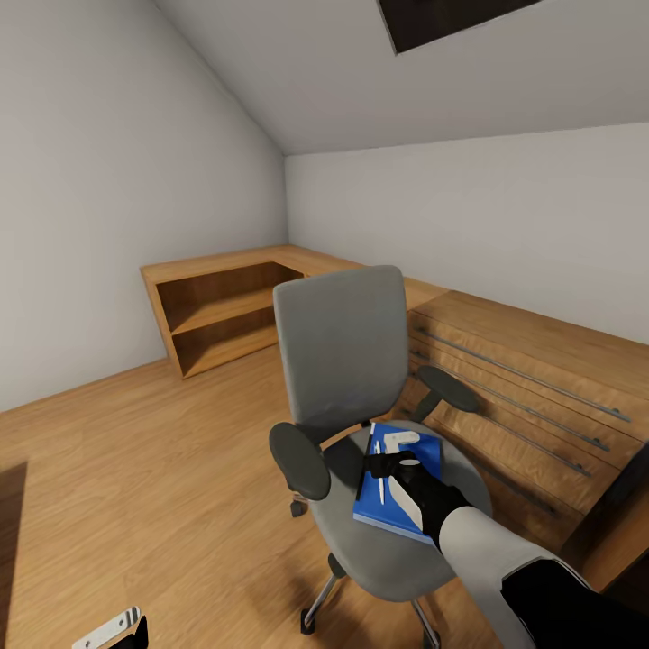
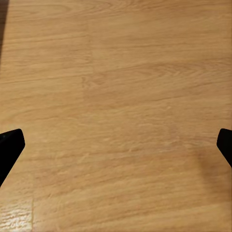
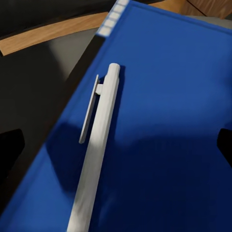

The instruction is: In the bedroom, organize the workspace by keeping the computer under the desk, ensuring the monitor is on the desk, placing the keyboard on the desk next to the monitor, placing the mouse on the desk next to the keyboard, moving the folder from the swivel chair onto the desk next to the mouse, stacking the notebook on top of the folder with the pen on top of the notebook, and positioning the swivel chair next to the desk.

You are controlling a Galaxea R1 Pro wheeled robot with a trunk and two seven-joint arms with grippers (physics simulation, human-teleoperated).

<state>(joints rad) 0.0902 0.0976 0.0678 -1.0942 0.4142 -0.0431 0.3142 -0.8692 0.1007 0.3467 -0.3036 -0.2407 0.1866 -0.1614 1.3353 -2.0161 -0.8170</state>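
Right claw hung wide apart just above the folder on the chair seat; pen lay loose on the folder, directly below. Best to lift the pen first, pinching mid-shaft, or it may roll. Left claw spread too, empty, over plank floor. Grey walls, wooden dresser beyond the chair.

Grey padded swivel chair: matt cloth-like seat and back, smooth black armrests, shiny chrome legs.
Flat bright blue folder: smooth, faint sheen.
Slim white pen: smooth plastic look, satin.
Plank floor: light wood grain, slight gloss.
Light wooden dresser: grained wood, thin metal rails.
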